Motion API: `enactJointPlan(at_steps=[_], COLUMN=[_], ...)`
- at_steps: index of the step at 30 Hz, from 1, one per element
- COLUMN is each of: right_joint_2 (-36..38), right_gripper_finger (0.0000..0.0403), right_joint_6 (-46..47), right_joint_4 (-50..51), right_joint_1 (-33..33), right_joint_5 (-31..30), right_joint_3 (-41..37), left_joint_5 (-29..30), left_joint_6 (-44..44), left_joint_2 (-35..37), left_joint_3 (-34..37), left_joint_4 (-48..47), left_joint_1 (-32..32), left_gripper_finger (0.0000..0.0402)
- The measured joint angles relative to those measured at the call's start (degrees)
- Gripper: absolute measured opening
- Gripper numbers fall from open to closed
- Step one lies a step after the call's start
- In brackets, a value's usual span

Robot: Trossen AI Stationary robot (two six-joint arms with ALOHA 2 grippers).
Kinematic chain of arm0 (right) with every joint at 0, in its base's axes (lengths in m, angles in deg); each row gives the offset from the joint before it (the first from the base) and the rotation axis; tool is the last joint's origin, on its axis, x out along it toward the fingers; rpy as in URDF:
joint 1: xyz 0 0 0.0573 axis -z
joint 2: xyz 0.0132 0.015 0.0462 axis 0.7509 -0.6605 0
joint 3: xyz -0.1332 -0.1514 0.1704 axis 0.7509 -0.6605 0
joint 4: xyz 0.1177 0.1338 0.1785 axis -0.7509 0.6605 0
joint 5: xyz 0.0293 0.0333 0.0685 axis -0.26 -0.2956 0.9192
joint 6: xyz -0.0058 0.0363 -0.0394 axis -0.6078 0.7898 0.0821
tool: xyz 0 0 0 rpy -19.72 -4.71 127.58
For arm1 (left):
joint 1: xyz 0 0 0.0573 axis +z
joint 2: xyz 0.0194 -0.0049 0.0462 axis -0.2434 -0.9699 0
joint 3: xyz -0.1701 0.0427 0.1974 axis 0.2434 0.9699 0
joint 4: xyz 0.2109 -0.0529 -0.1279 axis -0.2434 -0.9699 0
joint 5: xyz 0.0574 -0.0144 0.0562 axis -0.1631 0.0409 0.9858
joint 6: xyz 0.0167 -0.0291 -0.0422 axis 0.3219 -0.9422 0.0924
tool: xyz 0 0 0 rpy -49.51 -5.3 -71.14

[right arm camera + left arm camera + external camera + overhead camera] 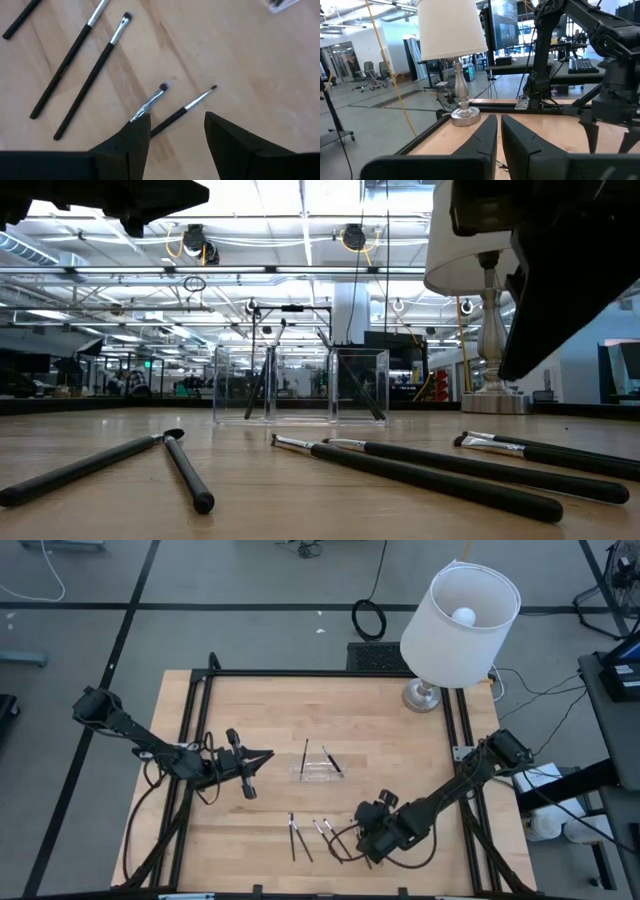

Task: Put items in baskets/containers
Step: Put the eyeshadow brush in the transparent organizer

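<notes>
Several thin dark sticks with silvery ends lie on the wooden table near its front edge (300,838). Two more sticks (318,758) lean inside the small clear tray (320,772) at the table's middle. My right gripper (360,838) hangs open over the near sticks, tilted downward. In the right wrist view (177,132) one stick (182,111) lies on the table between and below its fingers, untouched, and another (150,101) runs under one finger. My left gripper (268,755) is shut and empty, held level above the table left of the tray (499,131).
A white-shaded lamp (458,615) on a silver base (424,695) stands at the table's far right. A black frame (200,740) borders the table. Bare wood lies between the tray and the near sticks.
</notes>
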State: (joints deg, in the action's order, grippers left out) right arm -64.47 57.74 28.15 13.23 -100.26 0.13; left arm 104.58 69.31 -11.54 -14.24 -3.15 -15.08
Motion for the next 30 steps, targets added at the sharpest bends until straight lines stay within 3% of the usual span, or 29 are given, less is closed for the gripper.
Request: enactJointPlan(at_steps=[6,21,30], right_joint_2=[-1.3,-6.6,-6.5], right_gripper_finger=[0.0179,0.0178,0.0157], right_joint_6=[-2.5,-1.8,-9.1], right_joint_4=[-3.5,-0.7,3.6], right_joint_1=[0.7,1.3,1.6], right_joint_5=[0.8,3.0,4.4], right_joint_3=[0.0,0.1,0.2], left_joint_5=[0.0,0.0,0.0], left_joint_6=[0.9,0.6,0.6], left_joint_2=[0.0,0.0,0.0], left_joint_3=[0.0,0.0,0.0], left_joint_4=[0.0,0.0,0.0], left_joint_1=[0.0,0.0,0.0], left_gripper_finger=[0.0035,0.0035,0.0035])
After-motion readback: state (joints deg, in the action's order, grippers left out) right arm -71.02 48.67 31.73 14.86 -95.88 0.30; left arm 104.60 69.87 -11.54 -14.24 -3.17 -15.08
